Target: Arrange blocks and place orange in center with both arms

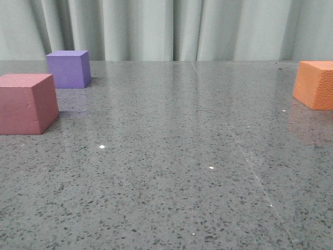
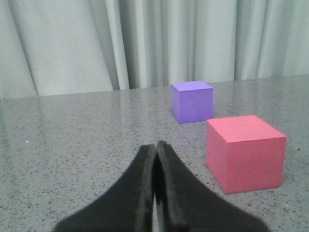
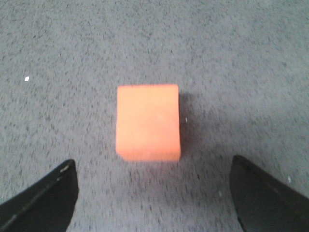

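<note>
**Over the orange cube, right gripper spread wide and lined up**

On the far right of the speckled grey table (image 1: 171,172), the orange cube (image 1: 316,83) sits alone, partly cut off by the edge of the front view and well apart from the other two blocks. The right wrist camera looks straight down on it: there's the orange cube (image 3: 148,122) sitting square between the two dark fingers, and the right gripper (image 3: 153,193) is spread wide, a finger out on each side with nothing touching the foam. That stance reads as a setup for a top grab, the jaws wide enough to straddle the cube.

Over on the left side, the pink-red cube (image 1: 27,103) stands nearer the camera with the purple cube (image 1: 68,68) just behind it, apart, no contact between them. The left wrist view shows the left gripper (image 2: 155,159) with its fingers pressed together, gripping nothing, low over the table and pointing past the pink-red cube (image 2: 245,152) toward the purple cube (image 2: 192,101).

The middle of the table lies open between the two groups, and that's the likely destination for the orange. The job looks barely begun: the right gripper is lined up but no block is held. The sensible next call is a straight descent by the right arm and a gentle squeeze, since foam gives under pressure.
</note>
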Controlling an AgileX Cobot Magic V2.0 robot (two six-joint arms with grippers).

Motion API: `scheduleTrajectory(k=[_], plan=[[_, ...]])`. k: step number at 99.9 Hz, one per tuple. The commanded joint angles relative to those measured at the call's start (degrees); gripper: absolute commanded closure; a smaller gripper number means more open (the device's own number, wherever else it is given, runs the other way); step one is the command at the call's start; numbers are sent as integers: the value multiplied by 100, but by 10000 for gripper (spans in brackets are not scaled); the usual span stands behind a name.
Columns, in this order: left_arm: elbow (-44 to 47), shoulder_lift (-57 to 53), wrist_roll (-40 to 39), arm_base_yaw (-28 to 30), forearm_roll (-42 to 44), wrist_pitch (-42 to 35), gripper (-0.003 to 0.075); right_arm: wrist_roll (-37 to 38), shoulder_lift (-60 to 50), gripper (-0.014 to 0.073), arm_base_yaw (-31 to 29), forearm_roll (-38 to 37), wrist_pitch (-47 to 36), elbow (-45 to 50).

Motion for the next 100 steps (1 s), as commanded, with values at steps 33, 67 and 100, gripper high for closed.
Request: scheduleTrajectory(k=[33,67,100], plan=[[323,-186,-49,18,-38,-435,739,-125,1386,-38,-33,-11,-370,-1121],[323,-186,-49,18,-38,-435,739,-129,1931,-38,-33,-11,-422,-1121],[323,-186,-49,18,-38,-435,739,-129,2423,2,-33,-11,-342,-1121]])
